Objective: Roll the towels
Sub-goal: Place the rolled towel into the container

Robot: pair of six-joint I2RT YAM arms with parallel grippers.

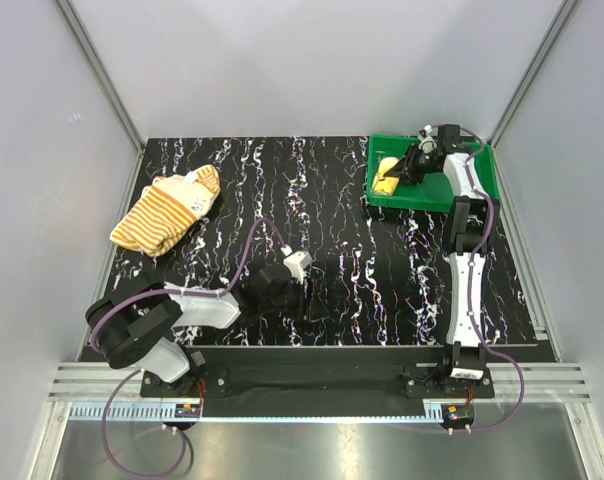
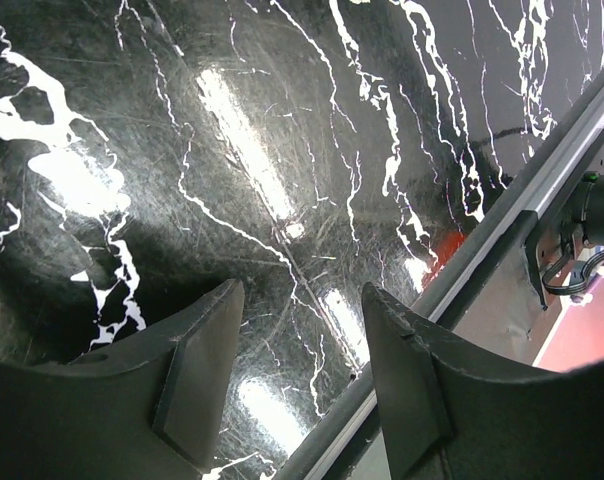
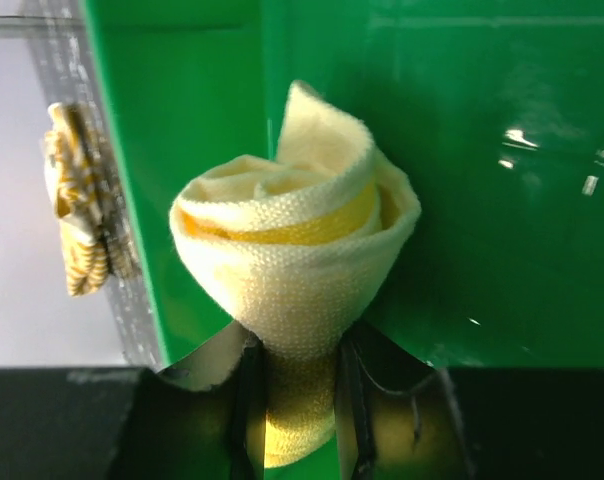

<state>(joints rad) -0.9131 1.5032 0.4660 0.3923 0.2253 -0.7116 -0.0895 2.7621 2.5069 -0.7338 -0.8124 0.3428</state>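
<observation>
In the far-right green tray the right gripper grasps the rolled yellow towel, while the left gripper hangs released over the near counter.

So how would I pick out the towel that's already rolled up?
Find the black white-veined marble-look table, then the green plastic tray at its far right corner. There, pinched between the right arm's jaws, is a small plain yellow cloth towel wound into a roll. Its fellow, a striped orange-and-cream cloth towel, lies loosely heaped at the far left.

A green tray sits on the marbled table.
</observation>
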